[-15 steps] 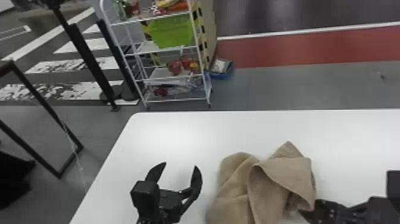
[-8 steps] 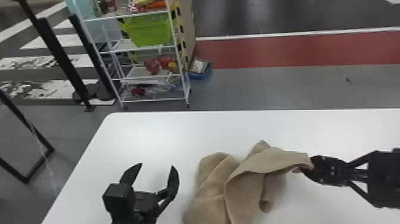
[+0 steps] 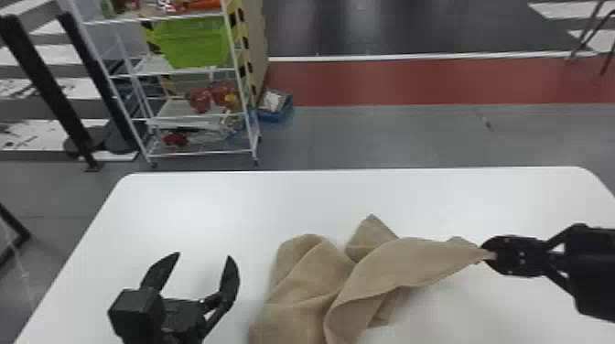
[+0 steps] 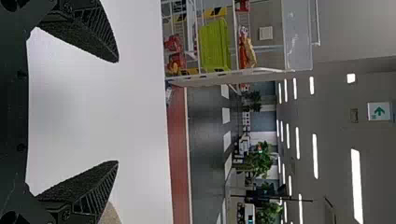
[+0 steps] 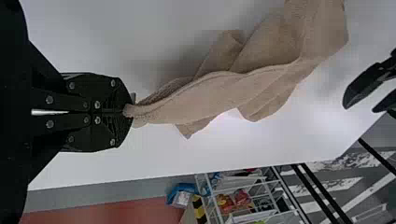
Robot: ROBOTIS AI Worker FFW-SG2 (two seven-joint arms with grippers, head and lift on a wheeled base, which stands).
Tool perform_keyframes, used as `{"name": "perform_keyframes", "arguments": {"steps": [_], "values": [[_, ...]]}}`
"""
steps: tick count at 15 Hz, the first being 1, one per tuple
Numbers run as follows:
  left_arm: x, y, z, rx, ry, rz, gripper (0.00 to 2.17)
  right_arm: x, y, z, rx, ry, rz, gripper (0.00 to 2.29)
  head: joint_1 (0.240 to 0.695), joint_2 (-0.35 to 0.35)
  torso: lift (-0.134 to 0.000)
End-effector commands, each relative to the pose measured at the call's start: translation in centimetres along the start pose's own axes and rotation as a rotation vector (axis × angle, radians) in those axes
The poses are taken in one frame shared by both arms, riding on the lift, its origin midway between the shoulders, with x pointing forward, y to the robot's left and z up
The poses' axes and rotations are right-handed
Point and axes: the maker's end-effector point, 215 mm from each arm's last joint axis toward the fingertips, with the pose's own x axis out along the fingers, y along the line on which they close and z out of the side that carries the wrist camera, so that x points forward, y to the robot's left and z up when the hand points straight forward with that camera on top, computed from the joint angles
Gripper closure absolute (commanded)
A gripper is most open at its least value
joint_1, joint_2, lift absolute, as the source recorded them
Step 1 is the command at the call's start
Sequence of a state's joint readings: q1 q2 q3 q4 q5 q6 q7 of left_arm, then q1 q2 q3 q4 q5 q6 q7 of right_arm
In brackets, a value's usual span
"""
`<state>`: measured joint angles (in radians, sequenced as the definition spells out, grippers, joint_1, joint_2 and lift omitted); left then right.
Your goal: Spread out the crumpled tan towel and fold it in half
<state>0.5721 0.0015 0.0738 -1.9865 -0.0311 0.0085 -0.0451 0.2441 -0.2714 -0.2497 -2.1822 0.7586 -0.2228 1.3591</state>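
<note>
The tan towel (image 3: 315,283) lies crumpled near the table's front, its right part drawn out toward the right in a raised, twisted strip. My right gripper (image 3: 488,254) is shut on that strip's end. In the right wrist view the right gripper (image 5: 130,111) pinches a corner of the towel (image 5: 219,95). Left of the towel, apart from it, my left gripper (image 3: 204,257) stands open with nothing between its fingers. The left wrist view has the left gripper (image 4: 117,112) wide open, with a bit of towel (image 4: 110,214) beside one finger.
The white table (image 3: 219,206) extends behind and on both sides of the towel. Beyond its far edge stand a wire shelf (image 3: 201,153) with a green bin (image 3: 190,43), a blue box (image 3: 274,107) on the floor, and black posts (image 3: 45,87) at the left.
The right gripper has moved right, pulling the towel's corner out into a longer strip. The head view has shifted toward the right. The left gripper is still open.
</note>
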Motion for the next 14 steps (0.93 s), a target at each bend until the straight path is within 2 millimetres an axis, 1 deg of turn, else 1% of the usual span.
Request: {"name": "perform_keyframes", "arguments": {"steps": [1,4,5,6,7,8,10,12,13,14], "values": [[0.0,-0.3,0.1,-0.004,-0.001,-0.004,0.11,-0.1,1.9,-2.3,-0.063,0.077,0.053,1.47,0.695,0.053,-0.121],[0.1,-0.4,0.2,-0.005,-0.003,-0.008,0.11,0.7,5.0,-6.2,-0.115,0.193,0.154,1.47,0.695,0.003,-0.121],[0.0,-0.5,0.2,-0.004,-0.002,-0.01,0.11,0.5,5.4,-7.4,-0.125,0.219,0.168,1.47,0.695,-0.011,-0.121],[0.0,-0.4,0.3,-0.004,-0.003,-0.011,0.11,-0.1,4.7,-8.7,-0.111,0.238,0.154,1.47,0.695,-0.025,-0.121],[-0.1,-0.6,0.2,-0.004,0.002,-0.017,0.11,-0.6,4.6,-10.4,-0.104,0.277,0.16,1.47,0.695,-0.037,-0.121],[-0.1,-0.8,0.1,-0.004,0.005,-0.022,0.11,-0.8,4.9,-11.3,-0.095,0.295,0.169,1.47,0.695,-0.068,-0.121],[0.1,-1.7,0.1,-0.003,0.006,-0.051,0.11,-0.9,5.4,-11.9,-0.085,0.304,0.177,1.47,0.695,-0.103,-0.121],[0.1,-2.4,0.1,-0.001,0.007,-0.077,0.11,-1.4,5.3,-12.5,-0.059,0.31,0.165,1.46,0.695,-0.134,-0.121],[0.1,-2.5,0.2,-0.001,0.007,-0.08,0.11,-1.8,5.4,-13.1,-0.046,0.326,0.163,1.4,0.695,-0.141,-0.121],[0.1,-2.4,-0.5,-0.002,0.029,-0.082,0.11,-2.8,5.3,-14.7,0.027,0.36,0.145,0.73,0.695,-0.15,-0.121]]}}
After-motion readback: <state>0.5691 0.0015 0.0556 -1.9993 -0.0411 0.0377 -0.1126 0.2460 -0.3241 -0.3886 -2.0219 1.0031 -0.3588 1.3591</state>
